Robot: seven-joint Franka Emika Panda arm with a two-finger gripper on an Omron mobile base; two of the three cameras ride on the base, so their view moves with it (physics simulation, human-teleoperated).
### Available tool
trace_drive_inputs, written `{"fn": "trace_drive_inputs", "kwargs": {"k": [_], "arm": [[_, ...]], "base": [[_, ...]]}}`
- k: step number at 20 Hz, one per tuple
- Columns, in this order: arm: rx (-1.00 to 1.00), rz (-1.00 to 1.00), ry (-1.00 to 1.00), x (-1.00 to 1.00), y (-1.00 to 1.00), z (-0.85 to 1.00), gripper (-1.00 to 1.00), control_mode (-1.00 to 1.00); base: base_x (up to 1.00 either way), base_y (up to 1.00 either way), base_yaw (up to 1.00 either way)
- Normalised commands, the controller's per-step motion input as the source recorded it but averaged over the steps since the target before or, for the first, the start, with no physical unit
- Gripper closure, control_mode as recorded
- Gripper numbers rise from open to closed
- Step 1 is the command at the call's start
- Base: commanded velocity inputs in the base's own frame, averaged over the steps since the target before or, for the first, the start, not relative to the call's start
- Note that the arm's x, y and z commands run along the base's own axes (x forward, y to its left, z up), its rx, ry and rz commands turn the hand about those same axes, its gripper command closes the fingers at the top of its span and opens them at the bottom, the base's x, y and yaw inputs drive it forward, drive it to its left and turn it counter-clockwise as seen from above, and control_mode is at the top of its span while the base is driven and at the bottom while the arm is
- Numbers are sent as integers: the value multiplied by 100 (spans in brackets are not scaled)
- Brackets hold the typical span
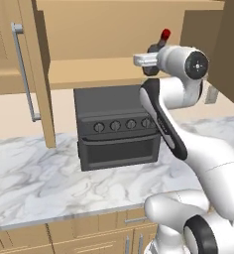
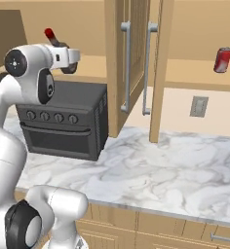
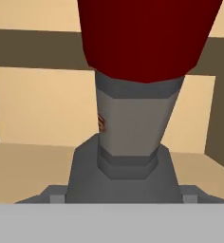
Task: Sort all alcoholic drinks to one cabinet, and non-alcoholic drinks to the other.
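My gripper [image 1: 152, 54] is shut on the dark grey bottle [image 1: 164, 34], an alcoholic drink with a red cap, holding it tilted above the oven. The bottle is level with the bottom shelf of the open left cabinet [image 1: 94, 67]. From the right, the bottle's red cap [image 2: 49, 34] sticks up behind the gripper [image 2: 66, 54]. In the hand view the bottle's grey neck [image 3: 128, 123] and red cap stand very close, with the cabinet's inside behind them. A red soda can [image 2: 222, 60] stands upright on the bottom shelf of the right cabinet [image 2: 195, 78].
A dark grey toaster oven [image 1: 116, 126] sits on the marble counter [image 1: 44, 183] under the held bottle. Open cabinet doors with long silver handles hang at the left [image 1: 37, 74] and between the two cabinets [image 2: 129, 63]. A wall outlet [image 2: 199, 106] is below the right cabinet.
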Motion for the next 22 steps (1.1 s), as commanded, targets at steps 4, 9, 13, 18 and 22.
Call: {"fn": "trace_drive_inputs", "kwargs": {"k": [4,9,13,18,22], "arm": [[0,0,3,60,0,16,100,-100],[0,1,4,80,0,-12,100,-100],[0,3,0,74,0,-20,100,-100],[0,2,0,68,0,-20,100,-100],[0,1,5,68,0,-29,100,-100]], "base": [[0,0,0],[0,0,0],[0,0,0],[0,0,0],[0,0,0]]}}
